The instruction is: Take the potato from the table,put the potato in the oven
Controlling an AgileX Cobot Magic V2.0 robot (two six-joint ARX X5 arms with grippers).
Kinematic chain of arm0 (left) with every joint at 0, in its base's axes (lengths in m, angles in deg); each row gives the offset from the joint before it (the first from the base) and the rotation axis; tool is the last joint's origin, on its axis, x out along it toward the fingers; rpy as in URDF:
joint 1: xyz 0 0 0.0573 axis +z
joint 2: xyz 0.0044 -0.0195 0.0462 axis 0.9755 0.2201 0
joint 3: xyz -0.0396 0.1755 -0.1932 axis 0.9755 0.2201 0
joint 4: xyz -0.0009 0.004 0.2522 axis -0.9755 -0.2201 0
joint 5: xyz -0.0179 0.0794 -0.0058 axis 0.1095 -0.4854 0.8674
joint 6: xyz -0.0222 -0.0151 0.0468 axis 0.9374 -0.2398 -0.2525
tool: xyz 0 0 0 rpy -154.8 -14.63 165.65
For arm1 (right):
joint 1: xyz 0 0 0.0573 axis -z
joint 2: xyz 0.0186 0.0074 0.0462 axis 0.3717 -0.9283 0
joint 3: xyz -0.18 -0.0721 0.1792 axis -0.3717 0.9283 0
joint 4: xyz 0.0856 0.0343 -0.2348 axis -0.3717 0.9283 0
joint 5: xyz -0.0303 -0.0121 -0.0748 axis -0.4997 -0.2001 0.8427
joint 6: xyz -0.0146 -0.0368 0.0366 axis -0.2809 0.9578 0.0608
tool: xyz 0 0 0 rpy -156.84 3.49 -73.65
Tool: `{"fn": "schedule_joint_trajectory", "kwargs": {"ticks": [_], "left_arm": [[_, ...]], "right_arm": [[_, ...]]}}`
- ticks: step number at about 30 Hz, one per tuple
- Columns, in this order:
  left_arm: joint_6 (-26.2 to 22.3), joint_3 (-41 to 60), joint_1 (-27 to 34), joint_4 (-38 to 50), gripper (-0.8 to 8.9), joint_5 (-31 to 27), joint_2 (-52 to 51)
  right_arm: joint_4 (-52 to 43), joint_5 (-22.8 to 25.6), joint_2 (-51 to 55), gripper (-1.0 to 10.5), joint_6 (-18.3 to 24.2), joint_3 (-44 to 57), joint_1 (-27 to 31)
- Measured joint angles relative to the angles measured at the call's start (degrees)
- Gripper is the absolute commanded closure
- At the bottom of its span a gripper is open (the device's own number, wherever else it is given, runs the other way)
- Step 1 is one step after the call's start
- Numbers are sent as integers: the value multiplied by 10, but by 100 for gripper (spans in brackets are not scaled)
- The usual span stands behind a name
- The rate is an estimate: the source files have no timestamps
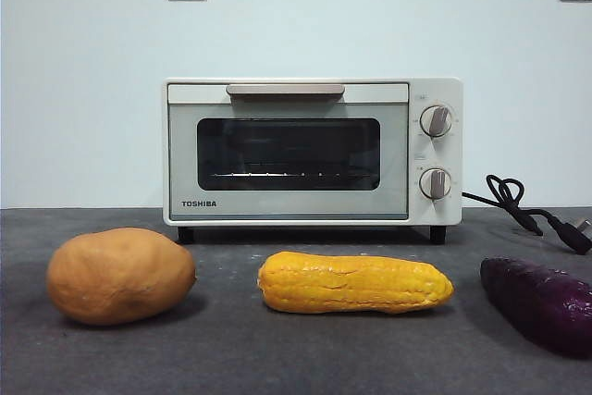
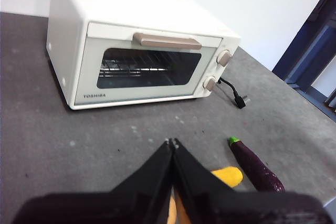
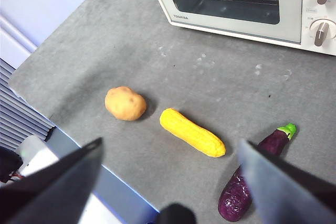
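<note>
- front view: the potato [image 1: 120, 276] lies on the desk [image 1: 277, 358] ahead of the oven [image 1: 313, 152], whose door is shut. its long axis runs across the view, roughly in line with the corn [image 1: 355, 282] beside it, with a clear gap between them. the purple eggplant [image 1: 541, 302] lies past the corn at the far end of the row. no arm shows here.
- left wrist view: the left end effector [image 2: 171, 142] has its jaws pressed together and holds nothing. it points toward the oven [image 2: 136, 56]. only the corn's tip [image 2: 229, 174] and the eggplant [image 2: 256, 166] show beside the jaws; the potato is partly visible behind the jaws in this view.
- right wrist view: the right end effector [image 3: 168, 156] has its jaws spread wide and empty, high over the desk [image 3: 220, 82]. the potato [image 3: 125, 103] lies well apart from it, at the end of the row, with the corn [image 3: 192, 132] and the eggplant [image 3: 254, 182] nearer the other jaw.
- judgement: which arm is nearer the potato cannot be told for certain. the right one is ready to grasp, across the short axis.
</note>
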Motion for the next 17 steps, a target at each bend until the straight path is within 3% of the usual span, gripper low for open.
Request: {"fn": "schedule_joint_trajectory", "kwargs": {"ticks": [7,17], "left_arm": [[0,-21,-17,60,820,10,78],[-28,-152,-92,164,820,-9,306]], "right_arm": [[0,-1,0,254,-3,0,0],[0,-1,-11,255,-4,0,0]]}}
